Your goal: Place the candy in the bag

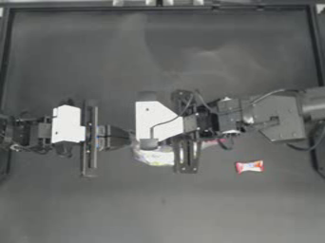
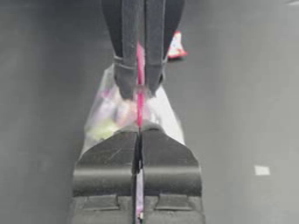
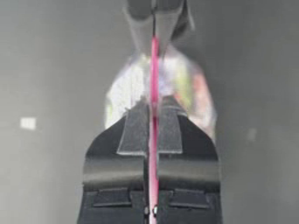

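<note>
The clear bag (image 1: 155, 156) with multicoloured contents hangs between my two grippers just above the table's middle. My left gripper (image 1: 129, 137) is shut on its pink seal strip from the left. From the right, my right gripper (image 1: 149, 142) is shut on the same strip. The left wrist view shows the bag (image 2: 108, 113) edge-on, with the left gripper (image 2: 139, 131) near and the right gripper (image 2: 139, 94) beyond. The right wrist view shows the bag (image 3: 125, 87), the right gripper (image 3: 153, 103) and the left gripper (image 3: 154, 48) facing it. The candy (image 1: 249, 166) (image 2: 175, 46), white with red ends, lies on the table to the bag's right.
The dark table (image 1: 158, 209) has a raised frame along its far edge (image 1: 158, 7) and sides. The right arm's body (image 1: 279, 116) stretches over the table just behind the candy.
</note>
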Robot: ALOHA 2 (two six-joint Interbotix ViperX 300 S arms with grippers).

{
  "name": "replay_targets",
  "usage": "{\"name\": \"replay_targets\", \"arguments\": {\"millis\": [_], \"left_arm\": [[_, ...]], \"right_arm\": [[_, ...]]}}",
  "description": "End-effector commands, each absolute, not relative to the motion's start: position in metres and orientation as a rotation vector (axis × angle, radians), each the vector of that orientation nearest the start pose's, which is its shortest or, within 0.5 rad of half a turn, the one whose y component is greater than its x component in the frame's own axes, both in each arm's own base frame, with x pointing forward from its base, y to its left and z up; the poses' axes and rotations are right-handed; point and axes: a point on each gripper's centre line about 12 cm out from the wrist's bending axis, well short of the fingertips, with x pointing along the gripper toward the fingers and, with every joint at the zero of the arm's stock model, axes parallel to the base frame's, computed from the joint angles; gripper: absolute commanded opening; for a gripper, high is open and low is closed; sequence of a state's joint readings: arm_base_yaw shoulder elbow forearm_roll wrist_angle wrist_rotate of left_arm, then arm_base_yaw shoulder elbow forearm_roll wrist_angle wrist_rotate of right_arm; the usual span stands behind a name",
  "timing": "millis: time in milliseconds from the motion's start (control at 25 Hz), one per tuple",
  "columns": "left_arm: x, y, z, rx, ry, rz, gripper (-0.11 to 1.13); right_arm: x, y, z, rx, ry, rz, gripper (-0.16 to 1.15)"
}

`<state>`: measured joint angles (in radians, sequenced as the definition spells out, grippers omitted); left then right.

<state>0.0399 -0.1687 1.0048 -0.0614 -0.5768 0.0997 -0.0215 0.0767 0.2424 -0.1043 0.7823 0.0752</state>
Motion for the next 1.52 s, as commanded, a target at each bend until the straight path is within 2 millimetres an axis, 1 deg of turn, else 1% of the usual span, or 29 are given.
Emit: {"name": "replay_targets", "arguments": {"millis": [40, 560, 1520], "left_arm": [[0.321, 0.017, 0.198, 0.048, 0.202, 0.068, 0.04], [0.320, 0.017, 0.198, 0.048, 0.204, 0.068, 0.04], [0.320, 0.017, 0.198, 0.043, 0.204, 0.072, 0.04]], "right_arm": [[0.411, -0.019, 0.231, -0.008, 1.086, -0.098, 0.05], [0.387, -0.021, 0.217, 0.035, 1.095, -0.138, 0.05], [0.333, -0.026, 0.196, 0.131, 1.136, -0.210, 0.05]]}}
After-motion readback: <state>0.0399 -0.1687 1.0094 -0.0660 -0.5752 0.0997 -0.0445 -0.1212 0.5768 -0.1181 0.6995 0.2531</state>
